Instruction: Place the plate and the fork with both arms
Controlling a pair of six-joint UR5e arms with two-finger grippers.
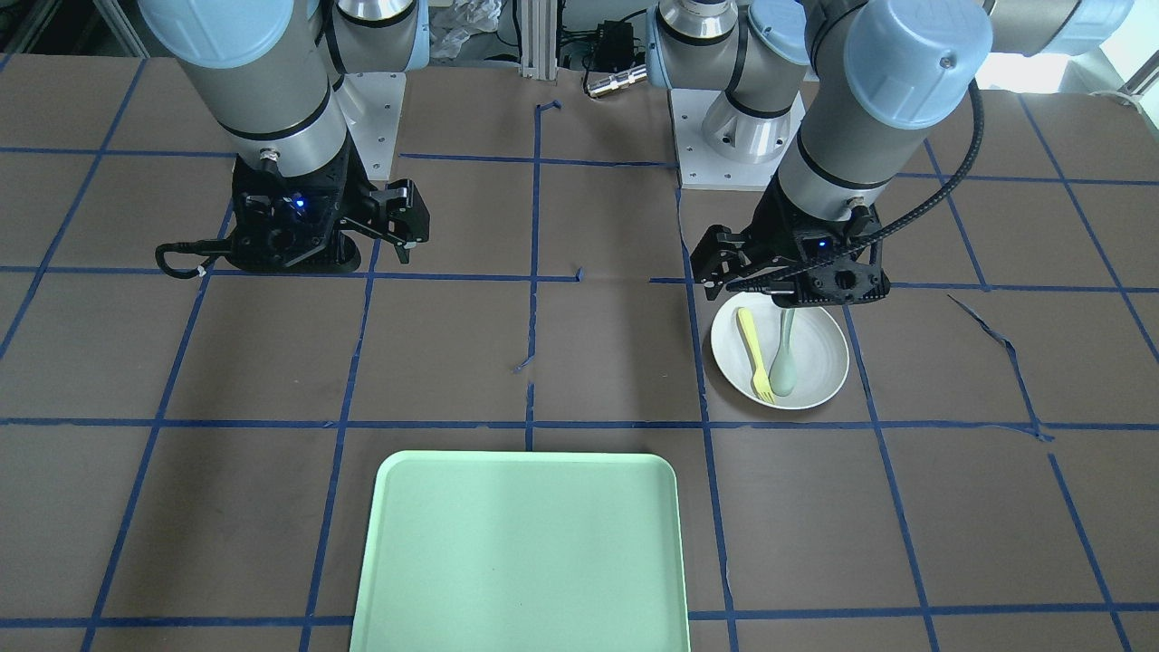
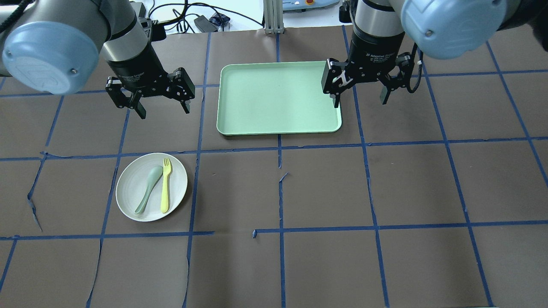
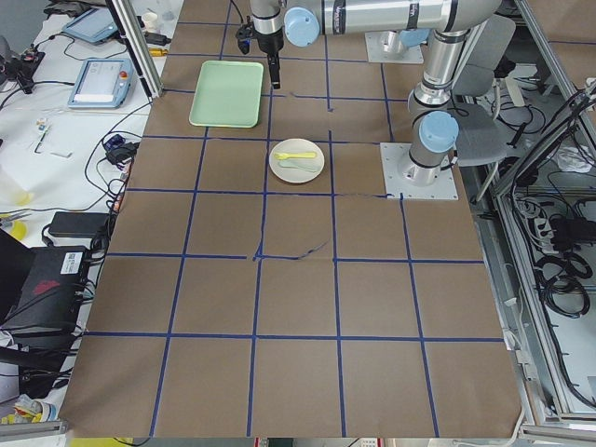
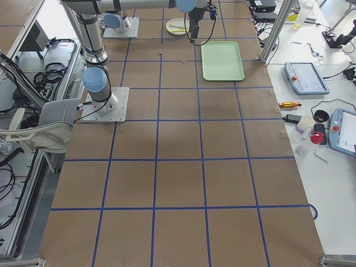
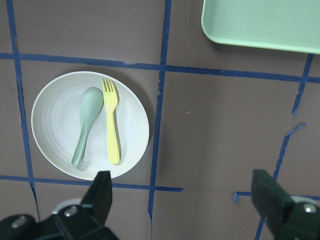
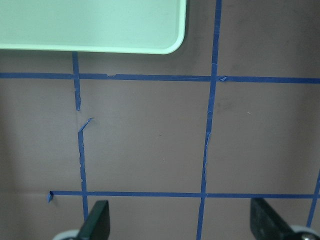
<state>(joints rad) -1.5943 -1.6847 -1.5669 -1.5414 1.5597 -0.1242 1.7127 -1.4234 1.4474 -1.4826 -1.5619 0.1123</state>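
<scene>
Beneath the wide-spread left claw [image 2: 164, 112], fork [image 2: 165, 185] on plate [image 2: 128, 184] beside spoon [image 2: 147, 189].

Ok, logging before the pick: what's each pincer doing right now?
Left pincer: open, empty.
Right pincer: open, empty.

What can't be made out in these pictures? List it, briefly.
- Front-facing view: the left gripper covers the plate's rim nearest the robot and the spoon's handle end.
- Front-facing view: the bottom edge cuts off the tray's end farthest from the robot.
- Exterior right view: the fork is too small to make out.
- Right wrist view: only the right gripper's fingertips show.
</scene>
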